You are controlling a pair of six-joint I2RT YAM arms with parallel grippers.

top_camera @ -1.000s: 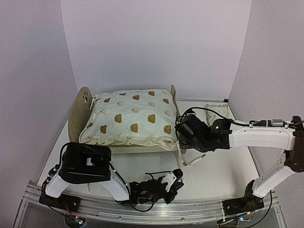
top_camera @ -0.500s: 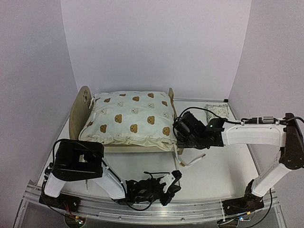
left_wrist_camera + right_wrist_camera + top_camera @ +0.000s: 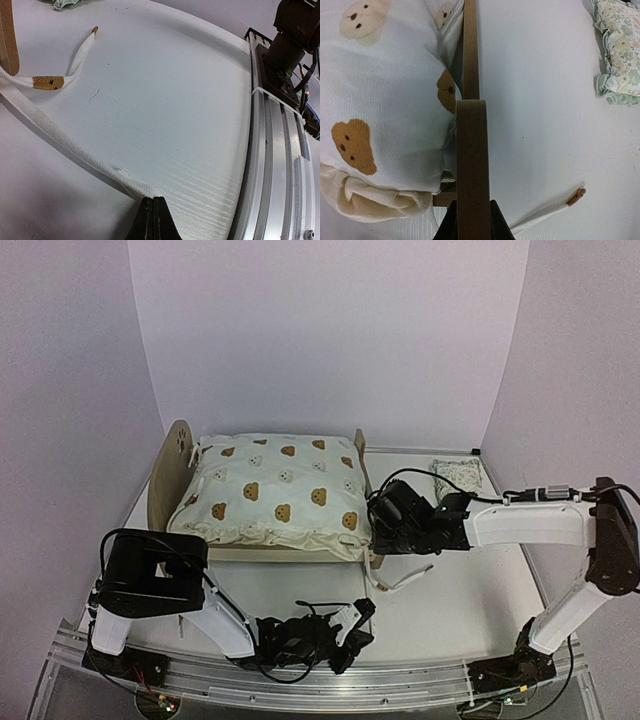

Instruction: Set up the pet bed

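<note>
Right gripper clamps the pet bed by its footboard; quilt lies on the bed. Left gripper closed, tips touching a white strap.

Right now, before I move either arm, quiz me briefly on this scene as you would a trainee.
1. True or false: the pillow lies on the bed.
2. What does the right claw grip? A quilt; B footboard; C pillow.
3. Fill in: the left claw pinches a white ____.
Key: 1 false, it lies on the table, apart from the bed. 2 B. 3 strap.
</note>
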